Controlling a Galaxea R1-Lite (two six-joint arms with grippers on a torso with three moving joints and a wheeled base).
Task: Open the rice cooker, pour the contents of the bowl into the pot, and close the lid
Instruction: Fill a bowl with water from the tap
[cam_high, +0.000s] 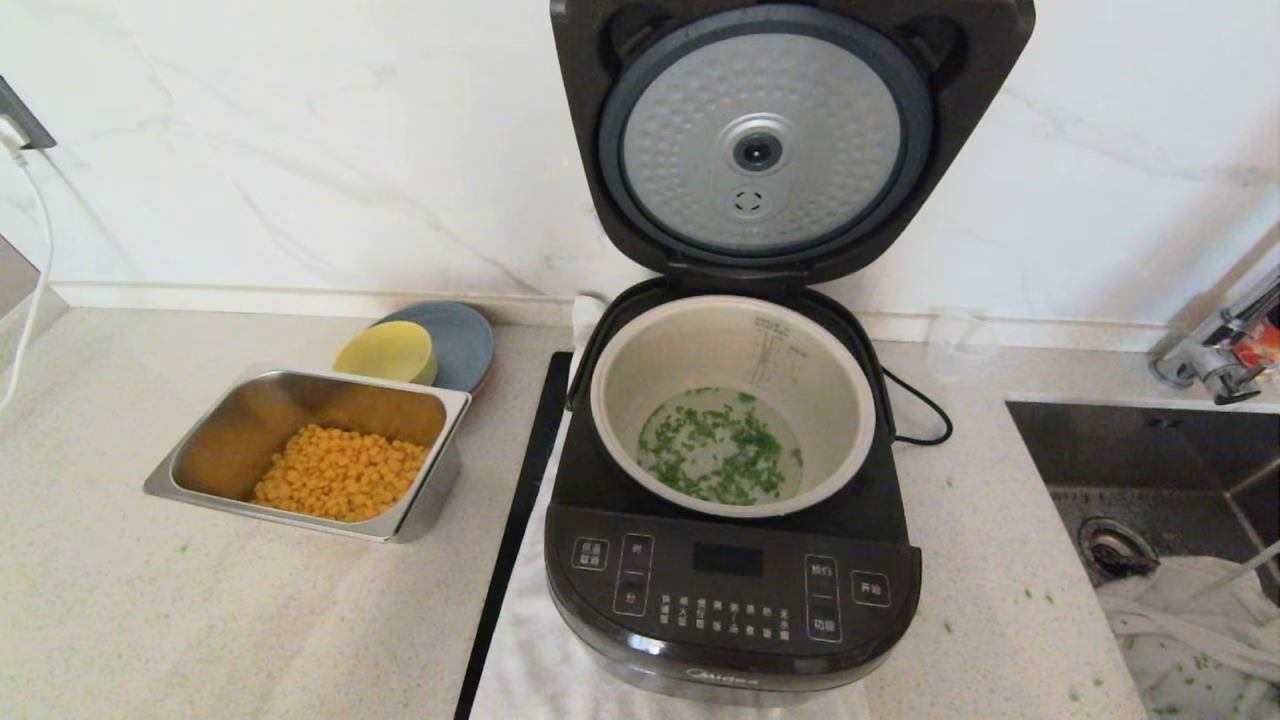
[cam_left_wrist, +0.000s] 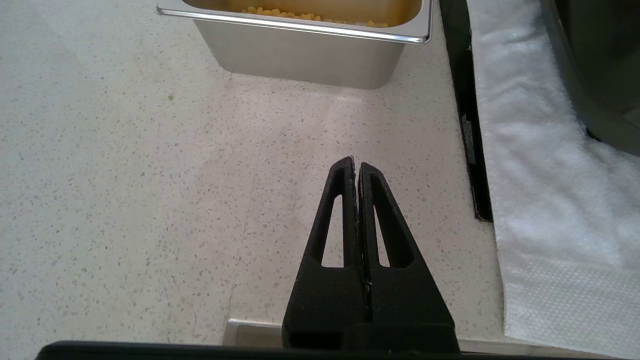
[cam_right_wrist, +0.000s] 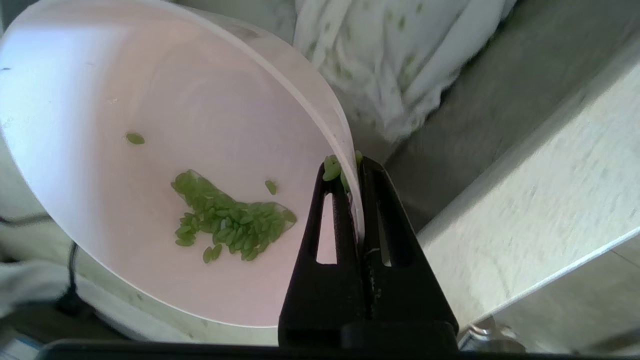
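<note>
The right gripper (cam_right_wrist: 352, 170) is clamped on the rim of the bowl (cam_right_wrist: 150, 125), one finger inside and one outside, holding it tilted over the sink side of the counter with a small wet clump of greens (cam_right_wrist: 230, 222) clinging inside; the bowl looks thin, light and smooth, so a rim pinch suits it but could slip or twist. The left gripper (cam_left_wrist: 356, 167) hangs closed and empty over the counter near the tray (cam_left_wrist: 300, 55). The cooker (cam_high: 735, 590) stands open, lid (cam_high: 770, 140) upright, greens in the pot (cam_high: 640, 350); closing likely means pressing the lid's top edge.
</note>
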